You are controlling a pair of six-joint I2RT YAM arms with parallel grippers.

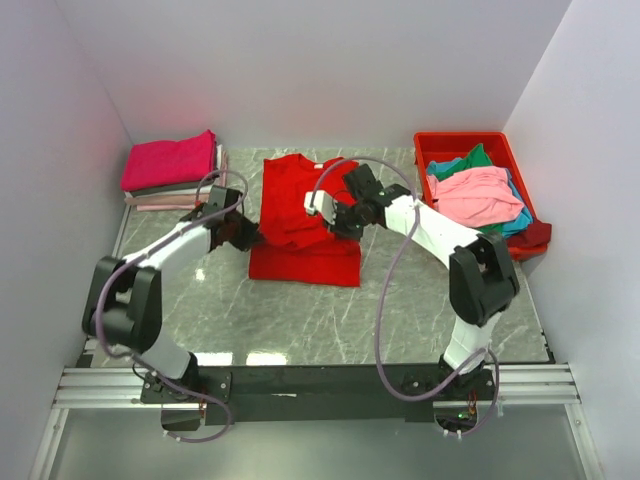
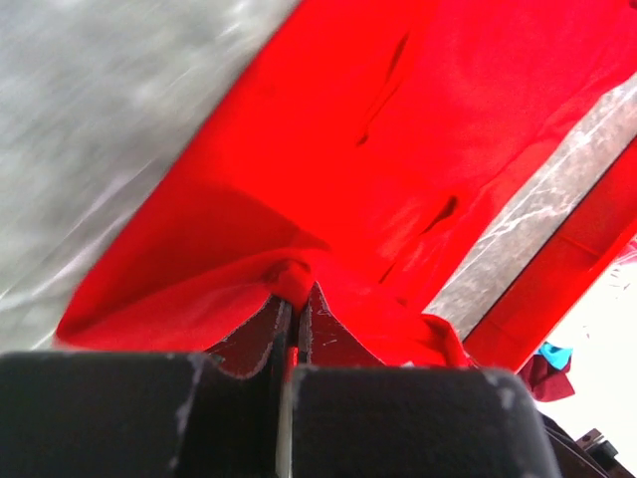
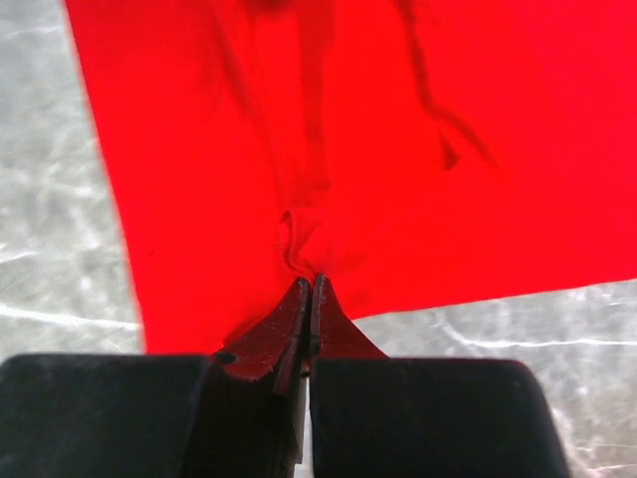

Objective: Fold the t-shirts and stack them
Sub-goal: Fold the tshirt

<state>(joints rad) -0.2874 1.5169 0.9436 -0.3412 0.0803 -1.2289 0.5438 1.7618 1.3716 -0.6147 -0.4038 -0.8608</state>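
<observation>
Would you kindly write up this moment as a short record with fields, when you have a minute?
shirt in work: red t-shirt, lying mid-table
left gripper: shut on the red t-shirt
right gripper: shut on the red t-shirt
folded stack: far left corner, magenta shirt on top
red bin: far right, holds pink shirt, green shirt, teal shirt

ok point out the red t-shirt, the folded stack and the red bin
red t-shirt [image 1: 290, 200]: top view, its middle
folded stack [image 1: 172, 160]: top view, its top layer
red bin [image 1: 460, 138]: top view, far rim
</observation>
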